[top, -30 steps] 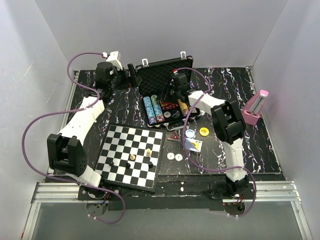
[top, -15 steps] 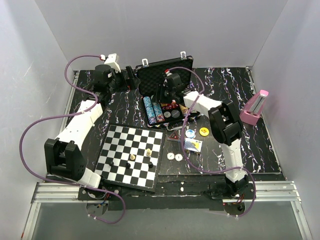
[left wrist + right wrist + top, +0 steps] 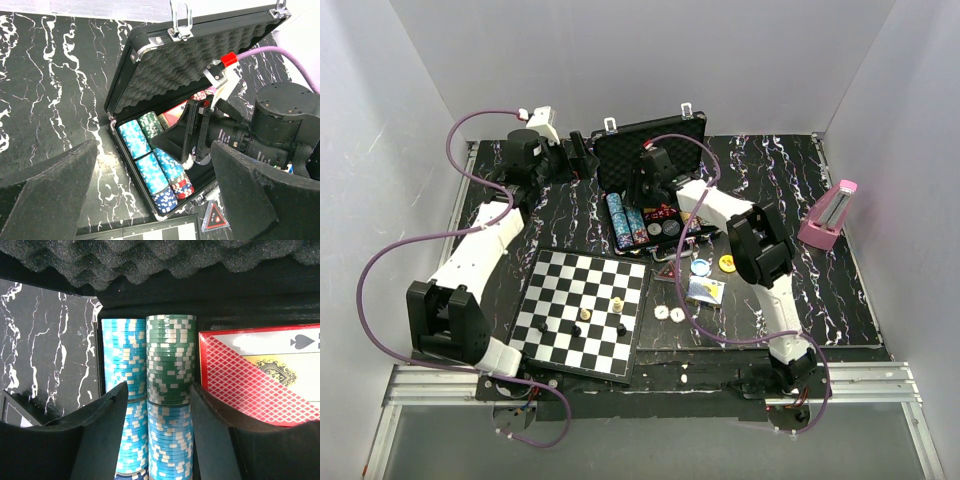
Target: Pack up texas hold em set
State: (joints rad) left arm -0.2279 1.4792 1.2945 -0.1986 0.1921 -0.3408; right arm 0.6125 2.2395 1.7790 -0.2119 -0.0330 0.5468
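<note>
**A:** What sits farthest left?

**B:** The left fingers (image 3: 582,157), at about 11 o'clock, high above the tabletop (image 3: 840,290). They are spread wide with nothing between them, just beside the 9 o'clock edge of the briefcase (image 3: 665,140).

**A:** And nearer the arm bases?

**B:** A chessboard (image 3: 570,285) at 7 o'clock, with a few pieces (image 3: 617,303) on it.

**A:** Where is the set itself?

**B:** The briefcase stands open at 12 o'clock, its foam-lined lid raised. The chip rows (image 3: 150,160) lie along its 9 o'clock side in light blue, green, dark blue and red. A red-backed card deck (image 3: 260,380) lies just at 3 o'clock of them.

**A:** The right fingers (image 3: 640,187)?

**B:** Low over the case and parted, holding nothing. The wrist view shows one on either side of the green-and-blue row.

**A:** Anything outside the case?

**B:** At 5 o'clock of it, on the tabletop, a blue-and-white button (image 3: 700,267) lies beside a yellow button (image 3: 727,263). Two white buttons (image 3: 662,312) lie near the chessboard's 3 o'clock edge. A pink metronome (image 3: 830,215) stands at 3 o'clock, well apart.
</note>
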